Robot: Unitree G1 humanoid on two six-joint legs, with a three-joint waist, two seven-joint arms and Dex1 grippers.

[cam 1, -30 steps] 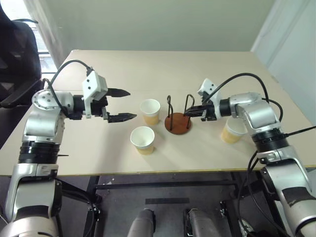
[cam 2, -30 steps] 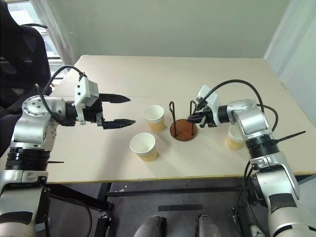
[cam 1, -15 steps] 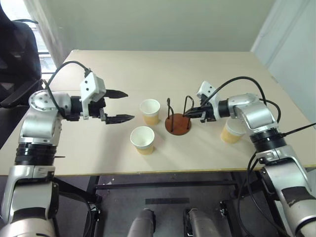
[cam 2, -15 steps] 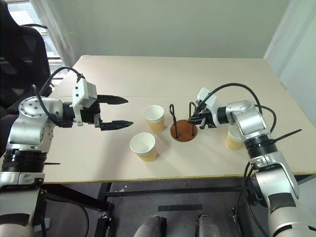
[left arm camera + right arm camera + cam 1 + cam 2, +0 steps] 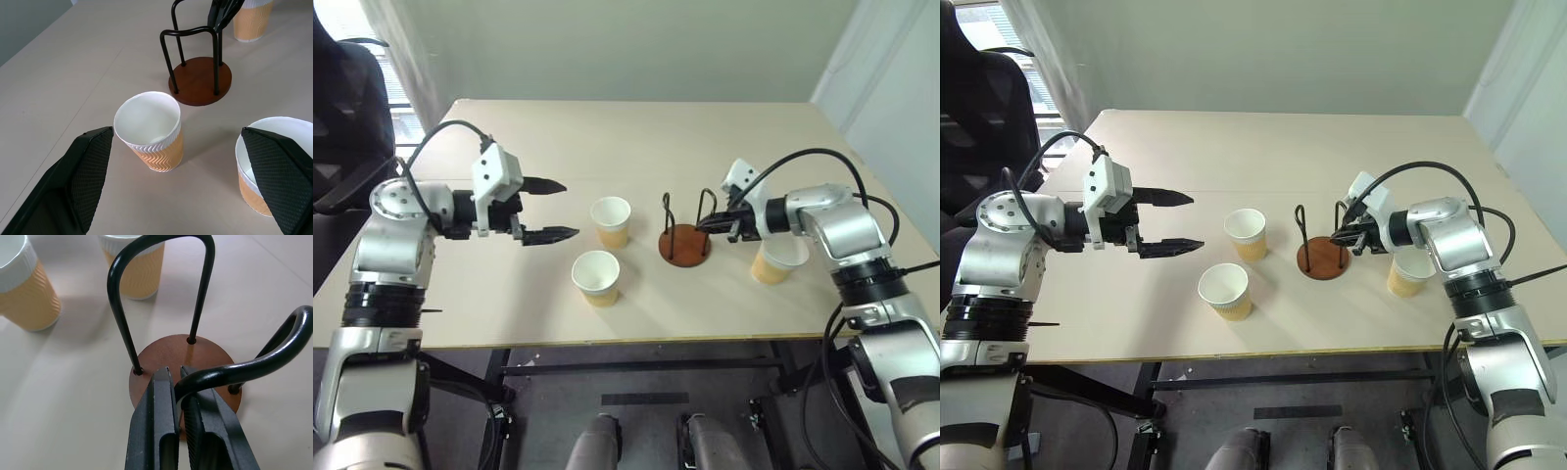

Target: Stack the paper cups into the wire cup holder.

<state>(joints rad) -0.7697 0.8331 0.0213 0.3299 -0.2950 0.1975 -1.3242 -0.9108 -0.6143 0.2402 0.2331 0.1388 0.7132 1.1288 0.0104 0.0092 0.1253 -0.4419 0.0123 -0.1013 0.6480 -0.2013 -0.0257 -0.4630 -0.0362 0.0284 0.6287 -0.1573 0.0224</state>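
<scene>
Three tan paper cups stand on the table: one [image 5: 611, 220] mid-table, one [image 5: 596, 277] nearer the front edge, and one [image 5: 775, 259] on the right, partly behind my right forearm. The wire cup holder [image 5: 685, 245], a reddish-brown disc with black wire loops, stands upright between the middle cups and the right cup. My right gripper [image 5: 707, 224] is shut on one of its wire loops [image 5: 244, 369], which sits pinched between the fingers [image 5: 161, 431]. My left gripper [image 5: 570, 208] hovers open and holding nothing, left of the two middle cups [image 5: 151, 129].
The beige table [image 5: 607, 127] extends far back behind the cups. A black chair [image 5: 347, 108] stands off its left side. The table's front edge [image 5: 626, 338] runs just below the nearer cup.
The right gripper has moved to the right with the holder's wire loop in it, sliding the holder away from the two middle cups. The left gripper stayed in place.
</scene>
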